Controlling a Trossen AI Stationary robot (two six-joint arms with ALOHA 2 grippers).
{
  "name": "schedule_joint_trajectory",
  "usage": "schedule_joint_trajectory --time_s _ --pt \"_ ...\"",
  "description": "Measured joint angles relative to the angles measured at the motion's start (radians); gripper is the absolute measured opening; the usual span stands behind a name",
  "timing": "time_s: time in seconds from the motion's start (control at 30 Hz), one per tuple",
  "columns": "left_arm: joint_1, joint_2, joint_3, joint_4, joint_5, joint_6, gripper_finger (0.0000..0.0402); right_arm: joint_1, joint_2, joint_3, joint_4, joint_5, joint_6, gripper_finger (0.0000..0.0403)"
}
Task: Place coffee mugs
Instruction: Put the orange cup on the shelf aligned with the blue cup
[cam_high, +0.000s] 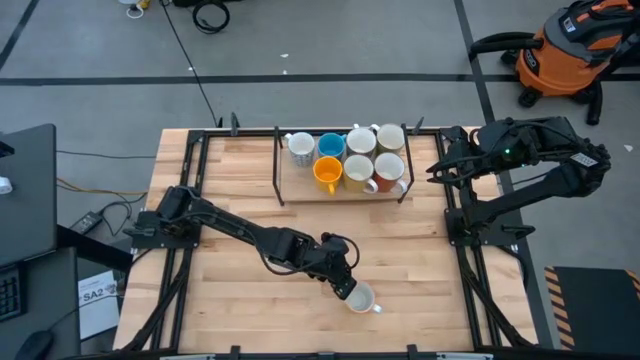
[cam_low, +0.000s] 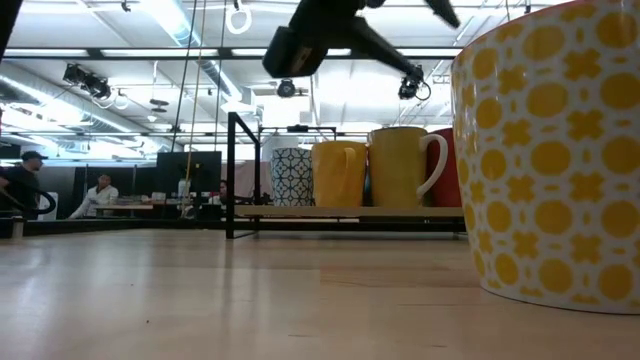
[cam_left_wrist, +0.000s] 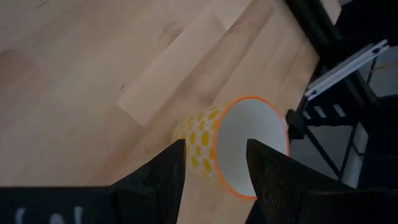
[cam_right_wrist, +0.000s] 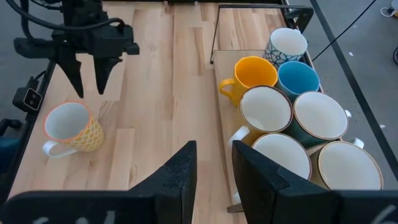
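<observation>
Glazed ceramic yellow-dotted mug (cam_high: 361, 297) on desk (cam_high: 230, 300): rigid, slick, chippable; left gripper (cam_high: 343, 283) fingers open above rim, pinch wall; right gripper (cam_high: 437, 170) open too

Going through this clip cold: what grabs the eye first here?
A lone yellow-patterned mug stands upright near the table's front edge, with the left gripper open just above it. Seven more mugs crowd the wooden tray at the back, among them a blue mug and an orange mug. The right gripper waits beside that tray.
</observation>
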Motion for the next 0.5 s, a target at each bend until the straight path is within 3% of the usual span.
schedule_joint_trajectory --time_s 0.5 --pt "-0.018 0.081 0.002 0.045 0.002 0.006 0.0176 0.000 0.001 0.000 0.000 -0.003 0.000 0.0107"
